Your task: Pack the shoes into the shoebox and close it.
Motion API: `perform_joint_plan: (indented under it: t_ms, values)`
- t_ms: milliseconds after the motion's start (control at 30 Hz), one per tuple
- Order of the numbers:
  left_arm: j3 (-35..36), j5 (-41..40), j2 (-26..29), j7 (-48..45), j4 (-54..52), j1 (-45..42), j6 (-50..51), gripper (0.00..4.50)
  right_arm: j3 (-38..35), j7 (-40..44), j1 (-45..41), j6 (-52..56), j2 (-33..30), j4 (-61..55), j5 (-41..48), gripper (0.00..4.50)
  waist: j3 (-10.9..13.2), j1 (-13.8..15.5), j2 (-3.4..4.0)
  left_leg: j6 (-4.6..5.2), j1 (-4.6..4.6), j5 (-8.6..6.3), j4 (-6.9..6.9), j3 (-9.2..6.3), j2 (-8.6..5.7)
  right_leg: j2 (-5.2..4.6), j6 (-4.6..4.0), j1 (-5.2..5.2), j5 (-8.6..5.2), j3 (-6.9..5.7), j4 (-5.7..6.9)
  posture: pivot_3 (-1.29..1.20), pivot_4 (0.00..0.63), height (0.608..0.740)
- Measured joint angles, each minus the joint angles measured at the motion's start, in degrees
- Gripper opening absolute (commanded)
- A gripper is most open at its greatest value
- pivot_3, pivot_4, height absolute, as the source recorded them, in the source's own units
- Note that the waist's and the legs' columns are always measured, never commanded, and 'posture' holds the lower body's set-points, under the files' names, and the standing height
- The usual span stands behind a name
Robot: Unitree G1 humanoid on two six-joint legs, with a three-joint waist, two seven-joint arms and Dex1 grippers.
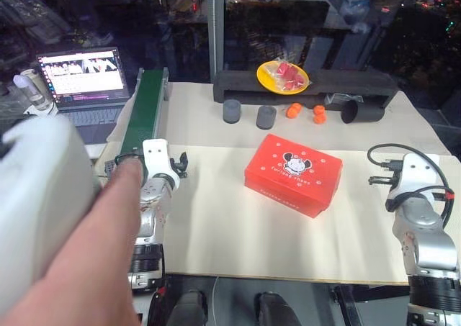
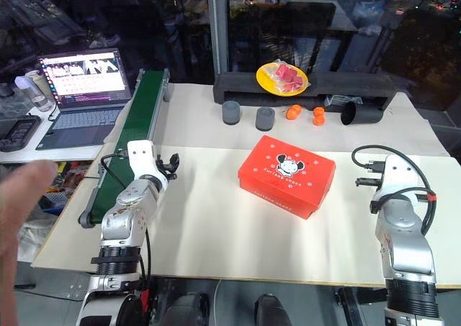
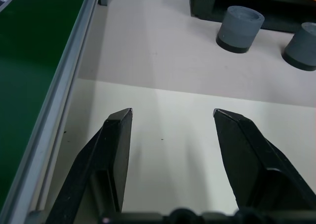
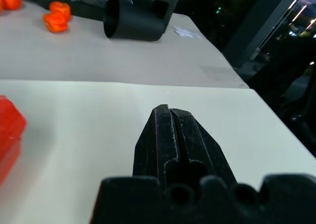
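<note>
With the lid down on the red-orange rectangular cardboard shoebox (image 2: 287,176), I see its white cartoon mouse face and dots facing up, and it sits near the middle of the pale cream table sheet (image 2: 216,225), turned a little askew to the table's edge. I cannot see the shoes, so I say nothing of where they lie.

My left gripper (image 3: 172,116) hangs over bare sheet well to the left of the box, its two black fingers (image 3: 116,150) spread apart with nothing between them (the wrist camera shows plain tabletop in the gap). Just beside it on the left runs the green conveyor belt with its grey metal rail (image 2: 137,124).

My right gripper (image 4: 170,112) sits well to the right of the box, fingers pressed together and empty; the box's red corner (image 4: 9,127) shows at the edge of that wrist view.

Along the far side I see two short dark grey cylinders (image 2: 231,112), some small orange pieces (image 2: 294,111), a black tube lying on its side (image 2: 362,112), and a yellow bowl holding red pieces in clear wrap (image 2: 282,77) on a long black foam block (image 2: 238,85). An open laptop (image 2: 81,81) stands on the far left.

A person's hand (image 2: 18,218) reaches in from the left, close to the camera.
</note>
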Motion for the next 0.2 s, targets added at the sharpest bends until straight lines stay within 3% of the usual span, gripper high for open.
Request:
perform_joint_plan:
  t_ms: [200]
  values:
    - [-0.3,-0.2,0.7,-1.4,0.0,0.0,-0.2,2.78,-1.3,0.0,1.5,-1.3,1.3,1.7,-1.8,0.06,0.0,0.0,0.0,0.0,0.0,0.0,0.0,0.04,-0.01,0.0,0.01,0.0,0.01,0.04,0.0,0.0,0.15,0.74]
